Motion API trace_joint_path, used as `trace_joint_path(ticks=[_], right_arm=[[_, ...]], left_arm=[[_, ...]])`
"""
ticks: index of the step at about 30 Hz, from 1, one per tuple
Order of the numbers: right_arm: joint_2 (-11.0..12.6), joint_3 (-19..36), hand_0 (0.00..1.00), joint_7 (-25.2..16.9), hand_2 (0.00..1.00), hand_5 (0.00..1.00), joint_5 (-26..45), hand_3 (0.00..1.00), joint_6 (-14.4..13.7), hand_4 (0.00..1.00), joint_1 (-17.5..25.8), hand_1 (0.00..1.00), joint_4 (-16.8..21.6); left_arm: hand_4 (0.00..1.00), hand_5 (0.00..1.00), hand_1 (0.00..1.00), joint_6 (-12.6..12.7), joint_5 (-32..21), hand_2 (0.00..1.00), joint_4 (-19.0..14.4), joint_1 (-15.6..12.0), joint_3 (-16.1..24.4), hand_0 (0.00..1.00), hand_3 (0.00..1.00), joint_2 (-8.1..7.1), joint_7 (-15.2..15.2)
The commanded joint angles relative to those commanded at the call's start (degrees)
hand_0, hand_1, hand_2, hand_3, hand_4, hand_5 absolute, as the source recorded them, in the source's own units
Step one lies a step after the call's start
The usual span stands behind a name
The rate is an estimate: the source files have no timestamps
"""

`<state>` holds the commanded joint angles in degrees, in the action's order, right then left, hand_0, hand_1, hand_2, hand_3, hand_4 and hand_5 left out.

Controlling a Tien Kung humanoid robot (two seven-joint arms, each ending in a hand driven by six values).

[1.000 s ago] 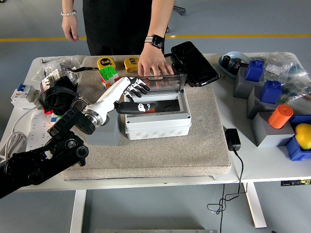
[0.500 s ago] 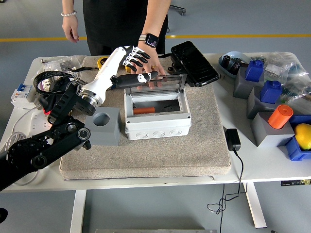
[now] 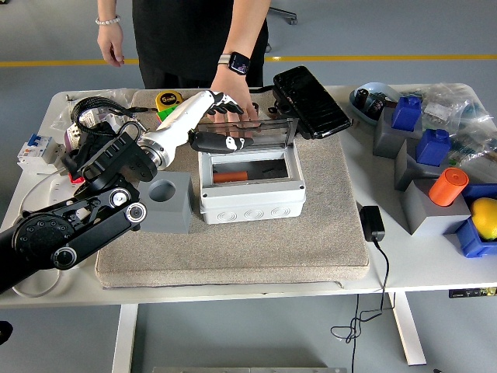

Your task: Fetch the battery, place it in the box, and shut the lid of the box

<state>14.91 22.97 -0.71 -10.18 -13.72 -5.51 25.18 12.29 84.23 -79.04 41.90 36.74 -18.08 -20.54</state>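
An orange battery lies inside the white box on the beige mat. The box's clear lid stands open at its back edge. My left hand is at the lid's left end, fingers spread over its top and thumb across its front, holding nothing. A person's hand with a watch on the wrist rests on the lid's top edge from the far side. My right arm is out of view.
A grey block with a round hole stands just left of the box. A black case lies behind the box at the right. A power adapter and blue and grey blocks are at the right. Cables and clutter fill the left.
My left hand lifted out of the box, leaving the battery inside, rose high, then came down onto the lid's left end. The person's hand stayed on the lid.
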Motion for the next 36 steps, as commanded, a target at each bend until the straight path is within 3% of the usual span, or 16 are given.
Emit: trace_joint_path(ticks=[7, 13, 23, 27, 31, 36], right_arm=[[0.1, 0.1, 0.604, 0.0, 0.591, 0.458, -0.2, 0.559, -0.1, 0.902, 0.0, 0.629, 0.1], [0.1, -0.1, 0.605, 0.0, 0.590, 0.457, -0.1, 0.558, -0.1, 0.901, 0.1, 0.629, 0.1], [-0.1, -0.1, 0.607, 0.0, 0.590, 0.455, -0.1, 0.558, -0.1, 0.900, 0.3, 0.629, 0.1], [-0.1, 0.1, 0.607, 0.0, 0.590, 0.455, -0.1, 0.558, -0.1, 0.900, 0.3, 0.629, 0.1], [-0.2, 0.1, 0.605, -0.1, 0.591, 0.454, -0.1, 0.558, -0.1, 0.900, 0.3, 0.630, 0.0], [-0.2, 0.1, 0.605, -0.1, 0.591, 0.454, 0.0, 0.558, -0.1, 0.900, 0.2, 0.630, 0.0]], left_arm=[[0.908, 0.371, 0.628, -5.3, 0.9, 0.613, -5.0, -1.5, 0.2, 0.431, 0.579, -1.28, -5.7], [0.910, 0.386, 0.619, -5.2, 0.6, 0.613, -6.4, -2.5, -0.2, 0.424, 0.579, -1.38, -5.7], [0.912, 0.415, 0.612, -4.7, -0.4, 0.621, -6.2, -3.9, -1.5, 0.425, 0.586, -0.26, -4.9], [0.912, 0.415, 0.612, -2.6, -1.5, 0.621, -6.4, -4.5, -0.6, 0.425, 0.586, -0.23, -2.4], [0.908, 0.420, 0.611, 2.3, -4.9, 0.618, -6.1, -6.4, 2.7, 0.430, 0.584, -0.13, 3.2], [0.907, 0.417, 0.632, 8.3, -14.8, 0.618, -4.9, -9.4, 7.4, 0.481, 0.586, 0.11, 13.0]])
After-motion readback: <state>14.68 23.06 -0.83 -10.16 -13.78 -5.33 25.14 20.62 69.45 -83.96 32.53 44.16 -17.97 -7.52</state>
